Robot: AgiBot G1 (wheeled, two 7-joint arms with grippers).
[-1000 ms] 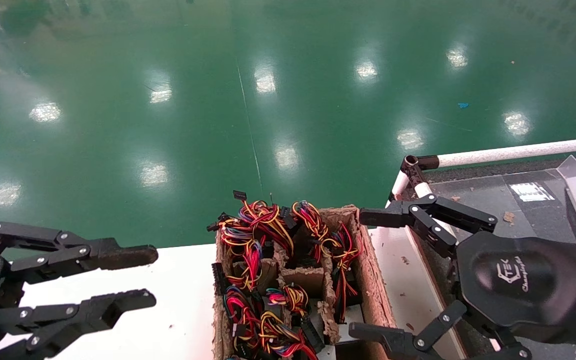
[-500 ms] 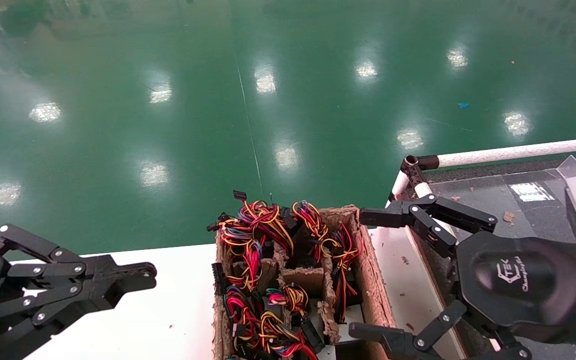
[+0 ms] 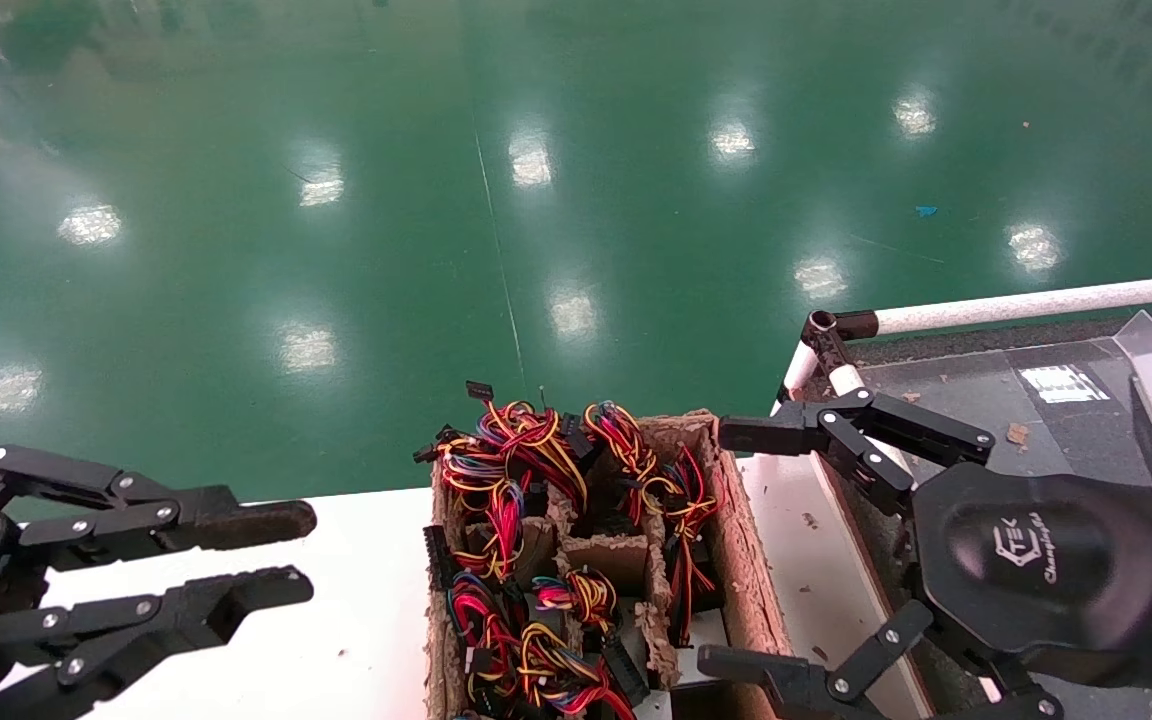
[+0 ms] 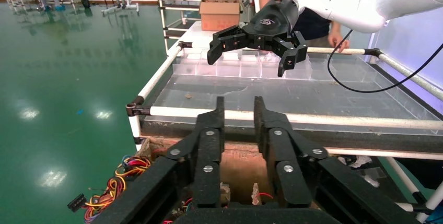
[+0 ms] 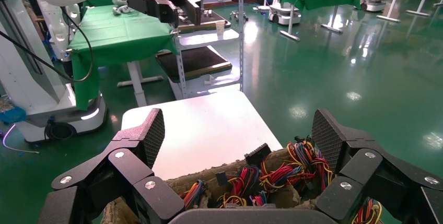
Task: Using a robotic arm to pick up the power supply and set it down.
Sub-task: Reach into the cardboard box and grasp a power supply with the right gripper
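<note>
- The right gripper [image 3: 736,545] hangs beside the right wall of the crate [image 3: 751,600], its jaws spread wide and holding nothing; this is the arm with the logo on its palm.
- In the right wrist view its two ribbed pads [image 5: 154,135] stand well apart, one to each side of the crate's wire-filled cells.
- The left gripper [image 3: 301,555] hovers over the white table [image 3: 356,600], left of the crate, fingers parted by a narrow gap and empty.
- Progress, as I judge it: nothing is picked up yet. The grasp, the lift and the set-down are all left to do.
- The power supplies sit down in the cells of the crate, between the two grippers. Their bodies are mostly hidden; what shows is their wires [image 3: 526,450], in red, yellow, black and some blue, spilling over the dividers and the far rim.
- Small black connectors [image 3: 479,390] stick out at the wire ends.
- The bundles are tangled across neighbouring cells, so a lifted unit will likely drag on others.
- The dark tray [image 3: 986,400] with a white tube rail lies to the right of the crate, under the right arm; it may be where the unit goes, but I cannot tell.
</note>
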